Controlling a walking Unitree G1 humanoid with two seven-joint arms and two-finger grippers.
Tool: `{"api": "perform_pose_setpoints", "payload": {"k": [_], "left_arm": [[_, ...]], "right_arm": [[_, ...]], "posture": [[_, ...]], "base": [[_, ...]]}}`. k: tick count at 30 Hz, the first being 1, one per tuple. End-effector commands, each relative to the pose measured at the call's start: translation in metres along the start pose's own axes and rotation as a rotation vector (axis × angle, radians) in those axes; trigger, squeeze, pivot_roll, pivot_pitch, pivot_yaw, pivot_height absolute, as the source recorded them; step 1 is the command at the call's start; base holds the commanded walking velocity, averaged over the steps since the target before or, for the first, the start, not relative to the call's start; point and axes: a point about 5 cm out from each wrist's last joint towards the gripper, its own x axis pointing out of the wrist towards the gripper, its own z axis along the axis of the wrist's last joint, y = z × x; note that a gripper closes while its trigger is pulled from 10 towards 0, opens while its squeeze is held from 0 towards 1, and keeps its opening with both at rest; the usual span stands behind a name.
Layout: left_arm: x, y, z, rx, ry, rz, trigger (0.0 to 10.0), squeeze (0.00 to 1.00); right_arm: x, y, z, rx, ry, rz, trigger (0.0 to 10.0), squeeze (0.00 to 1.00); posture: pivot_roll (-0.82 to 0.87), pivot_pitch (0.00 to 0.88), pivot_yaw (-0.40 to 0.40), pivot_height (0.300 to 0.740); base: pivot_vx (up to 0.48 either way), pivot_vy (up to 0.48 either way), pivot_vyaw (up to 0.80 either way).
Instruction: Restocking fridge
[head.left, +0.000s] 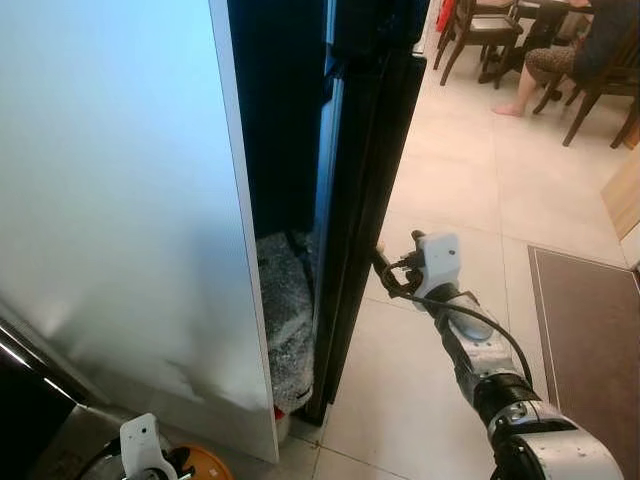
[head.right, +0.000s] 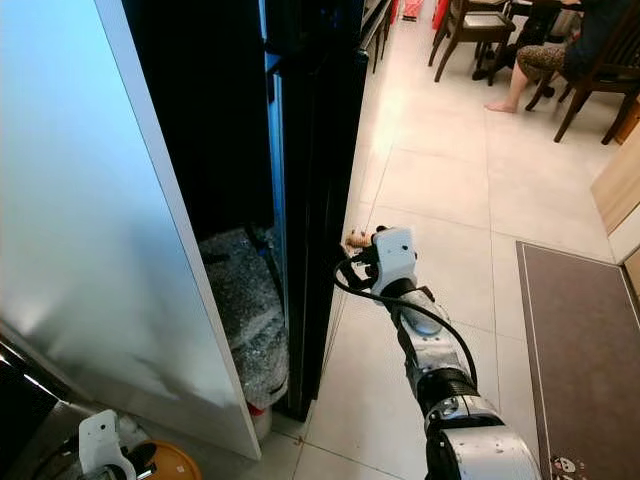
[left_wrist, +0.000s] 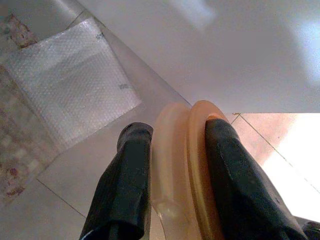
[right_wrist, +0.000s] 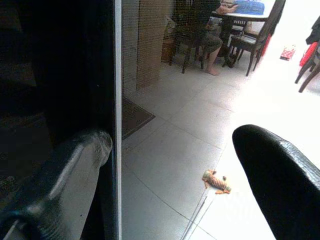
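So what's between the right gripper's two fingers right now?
Nothing: in the right wrist view, the right gripper is open with one finger in front of the black fridge door.

The fridge door (head.left: 110, 200) is pale silver-white with a black edge (head.left: 365, 200); the floor (head.left: 450, 200) is cream tile, the mat (head.left: 590, 340) brown. The left claw (left_wrist: 170, 175), black, holds a translucent orange lid (left_wrist: 192, 165). A small orange toy (right_wrist: 216, 181) lies on the tile.
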Motion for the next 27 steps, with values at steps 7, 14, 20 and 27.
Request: {"api": "perform_pose_setpoints", "payload": {"k": [7,14,20,27], "left_arm": [[-0.001,0.003,-0.001,0.016,0.005,0.007,10.0,0.0],[-0.001,0.004,-0.001,0.027,0.009,0.007,10.0,0.0],[-0.001,0.005,-0.001,0.039,0.012,0.004,10.0,0.0],[-0.001,0.006,0.0,0.048,0.012,0.004,10.0,0.0]], "right_arm": [[-0.006,-0.038,0.005,-0.074,0.032,-0.261,10.0,0.0],[-0.026,-0.059,-0.009,-0.106,0.067,-0.397,10.0,0.0],[-0.045,-0.068,-0.026,-0.121,0.116,-0.484,10.0,0.0],[-0.061,-0.078,-0.038,-0.14,0.157,-0.581,10.0,0.0]], "posture": [[-0.1,0.057,-0.035,0.74],[-0.11,0.061,-0.027,0.74],[-0.11,0.063,-0.02,0.74],[-0.11,0.064,-0.016,0.74]], "base": [[0.0,0.0,0.0],[0.0,0.0,0.0],[0.0,0.0,0.0],[0.0,0.0,0.0]]}}
